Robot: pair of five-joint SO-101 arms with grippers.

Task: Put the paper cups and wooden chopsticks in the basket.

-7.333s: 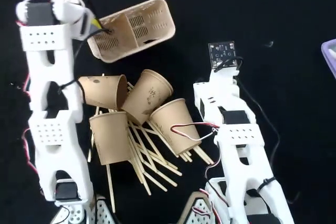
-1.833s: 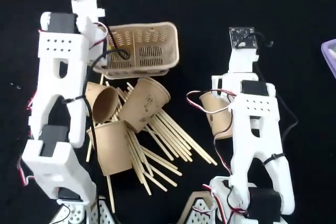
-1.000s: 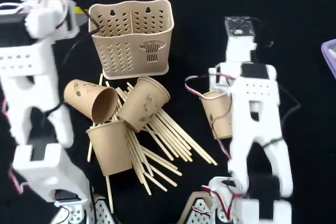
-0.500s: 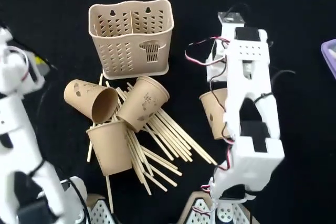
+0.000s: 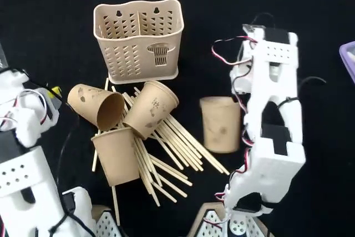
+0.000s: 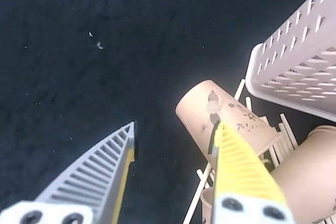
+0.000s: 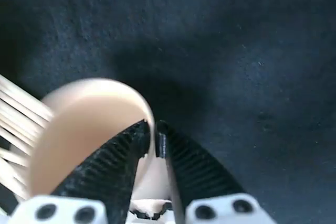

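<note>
Four paper cups and the whole heap of wooden chopsticks (image 5: 183, 145) lie outside the basket (image 5: 138, 54), so the task looks barely begun; every piece has yet to go in.

The right pincer (image 7: 154, 129) has its black jaws pressed almost together, apparently pinching the thin wall of one paper cup (image 5: 221, 125) near its rim. This cup sits just right of the chopstick heap, near the middle of the tabletop (image 5: 310, 37).

The left pincer (image 6: 176, 127) is spread wide and holds nothing. It hangs near the tabletop's left edge, beside a tipped cup (image 5: 95, 104).

Two more cups, a leaning cup (image 5: 151, 109) and a lower cup (image 5: 117, 156), lie on the fanned chopsticks left of centre. The basket stands upright beyond them, toward the far edge.
</note>
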